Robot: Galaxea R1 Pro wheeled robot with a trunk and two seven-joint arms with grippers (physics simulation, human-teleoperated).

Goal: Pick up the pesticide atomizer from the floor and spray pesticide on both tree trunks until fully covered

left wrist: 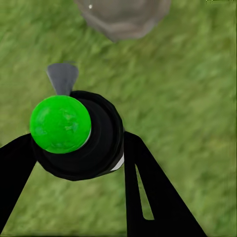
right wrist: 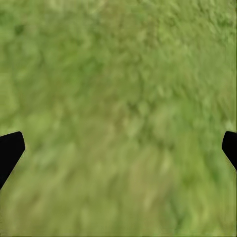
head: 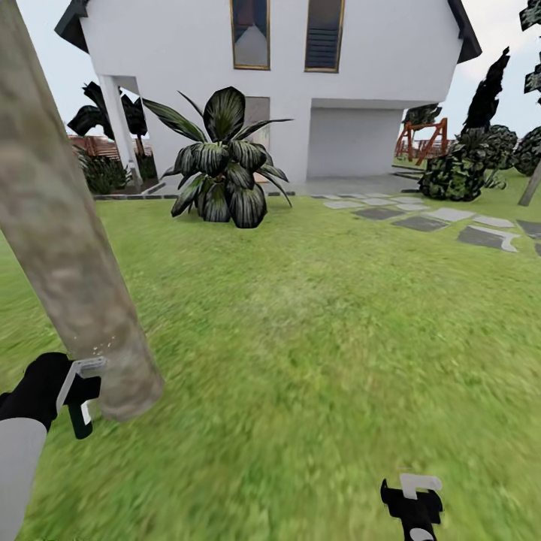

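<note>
Atomizer (left wrist: pixel 79 136): round black body, glossy green cap, clamped in left pincer (left wrist: pixel 79 163)
Trunk (head: pixel 64 248): mottled grey-brown column, leaning
Right pincer (right wrist: pixel 118 148): fingers apart over blurry lawn (head: pixel 323 338)

Pale grey-brown mottled tree trunk (head: pixel 68 248). Black pesticide atomizer (left wrist: pixel 81 136) with bright green, faintly speckled cap (left wrist: pixel 60 123), grey nozzle tip and, seemingly, a pale sliver at its edge. Blurred green lawn (head: pixel 315 338), yellowish in patches. White house (head: pixel 315 75). Dark green plant (head: pixel 222 161), leaves streaked pale. Grey and off-white stepping stones (head: pixel 451 222). Black left gripper (head: pixel 79 394), grey-white tipped.
</note>
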